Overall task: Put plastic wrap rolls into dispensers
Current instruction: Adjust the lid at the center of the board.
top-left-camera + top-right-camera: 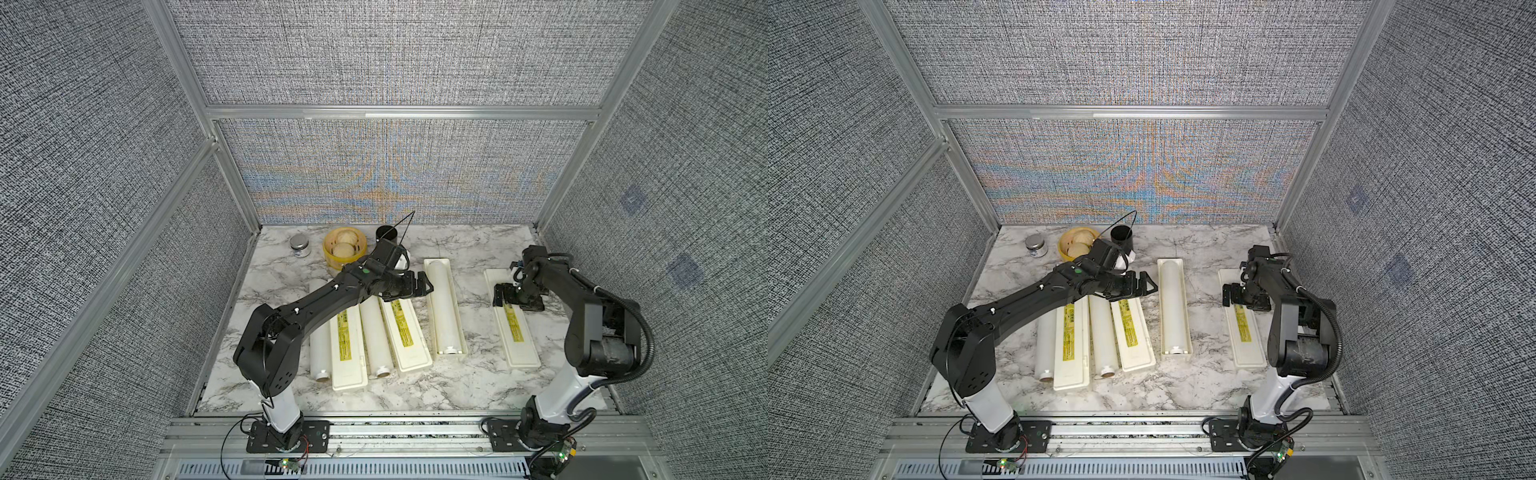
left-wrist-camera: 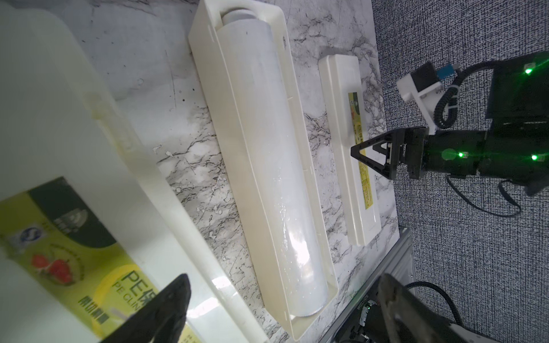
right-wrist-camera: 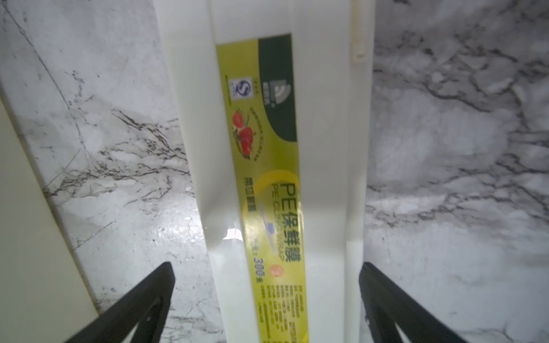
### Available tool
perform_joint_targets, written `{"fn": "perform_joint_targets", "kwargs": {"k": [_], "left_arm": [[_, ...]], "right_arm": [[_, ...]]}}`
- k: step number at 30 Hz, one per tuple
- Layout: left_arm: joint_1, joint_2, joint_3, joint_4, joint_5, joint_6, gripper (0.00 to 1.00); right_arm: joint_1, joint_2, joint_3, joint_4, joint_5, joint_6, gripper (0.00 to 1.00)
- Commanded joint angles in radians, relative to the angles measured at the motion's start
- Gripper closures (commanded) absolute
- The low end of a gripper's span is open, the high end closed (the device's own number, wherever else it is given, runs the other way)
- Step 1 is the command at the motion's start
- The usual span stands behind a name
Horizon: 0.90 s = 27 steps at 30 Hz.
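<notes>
Your left gripper point(image 1: 424, 286) and right gripper point(image 3: 266, 267) are both spread wide, holding nothing. One plastic wrap roll point(image 1: 442, 303) lies in the open dispenser point(image 1: 458, 332) at table centre. Two loose rolls point(image 1: 376, 332) wait at 8 o'clock beside closed dispensers point(image 1: 348, 357). The right jaws stand astride the labelled box point(image 1: 525, 349) at 3 o'clock, near its 12 o'clock end. If you grip there, I think it can tilt or slip. The right wrist view shows this straddle; the left wrist view shows the roll seated along its dispenser.
</notes>
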Motion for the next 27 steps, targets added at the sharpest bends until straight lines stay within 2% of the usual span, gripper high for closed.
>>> {"fn": "perform_joint_targets", "kwargs": {"k": [1,7,9,13,21,24,27], "left_arm": [[-0.001,-0.001,0.000,-0.008,0.009,0.001,0.02],[-0.001,0.003,-0.005,0.001,0.009,-0.002,0.02],[-0.003,0.004,-0.005,0.004,0.008,-0.002,0.02],[-0.003,0.006,-0.001,0.013,0.011,-0.005,0.02],[-0.005,0.008,0.015,0.017,0.013,-0.010,0.02],[-0.005,0.010,0.013,0.017,0.014,-0.010,0.02],[-0.006,0.009,0.010,0.017,0.014,-0.010,0.02]], "right_arm": [[-0.001,0.045,0.029,0.007,-0.023,-0.041,0.01],[0.035,0.074,0.022,0.015,0.084,-0.027,0.01],[0.055,0.079,0.021,0.016,0.135,-0.003,0.01],[0.101,0.080,0.011,0.015,0.163,0.068,0.02],[0.169,0.055,-0.053,0.033,0.142,0.191,0.09],[0.181,0.021,-0.061,0.023,0.120,0.195,0.08],[0.177,-0.007,-0.058,-0.005,0.151,0.190,0.02]]}}
